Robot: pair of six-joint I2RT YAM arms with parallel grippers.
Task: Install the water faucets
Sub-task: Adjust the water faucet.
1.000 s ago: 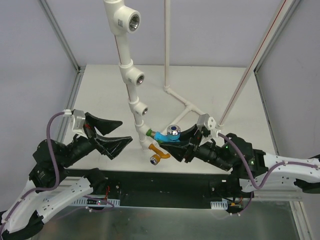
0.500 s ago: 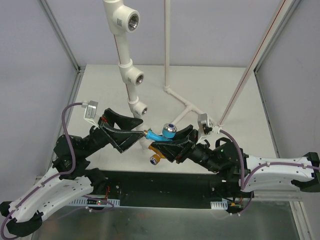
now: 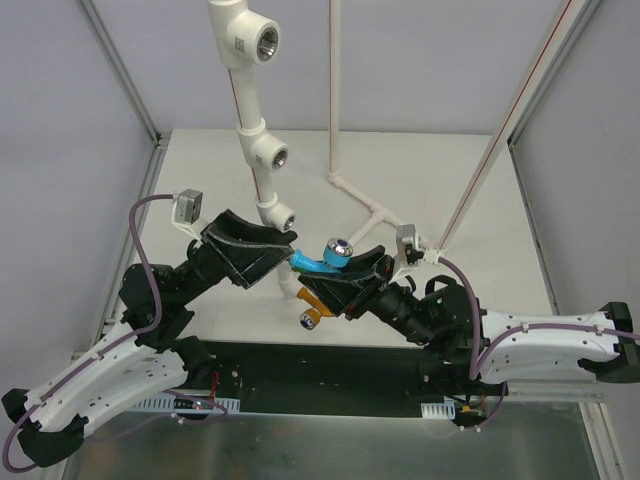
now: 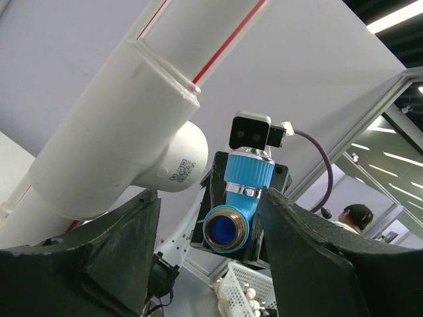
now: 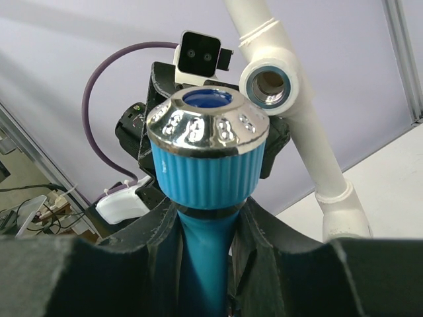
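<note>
Grey walls; overhead alone shows orange faucet point(image 3: 312, 308).

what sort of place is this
Probably a robotics lab test cell: left arm and right arm bolted to a table, metal frame around it, a white pipe rig, a person under strip lights beyond.

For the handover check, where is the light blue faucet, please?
The faucet is centre of the top view, clamped in the right pincer, threaded end inside the open left pincer, beside the white pipe.
</note>
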